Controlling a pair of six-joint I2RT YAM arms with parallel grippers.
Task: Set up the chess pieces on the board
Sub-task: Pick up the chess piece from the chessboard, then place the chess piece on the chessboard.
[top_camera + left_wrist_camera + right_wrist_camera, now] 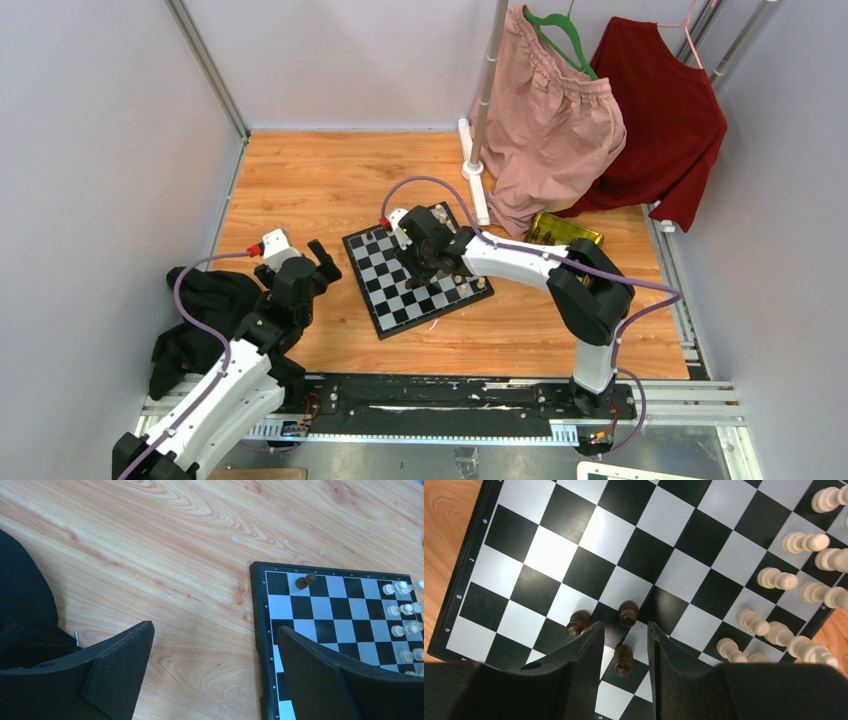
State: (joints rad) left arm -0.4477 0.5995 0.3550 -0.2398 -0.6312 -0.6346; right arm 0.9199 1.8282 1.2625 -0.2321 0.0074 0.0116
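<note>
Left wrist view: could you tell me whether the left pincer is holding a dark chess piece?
No, the left pincer stands wide open above the table beside the board, with nothing gripped between its fingers.

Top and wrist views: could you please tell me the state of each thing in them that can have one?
board, lying flat on the table.
left gripper, open and empty, beside the board.
right gripper, partly open, fingers either side of a dark piece, gaps showing.
other dark pieces, three, upright on the board.
white pieces, upright in two rows along one edge.
pink garment, hanging.
red garment, hanging.
</note>
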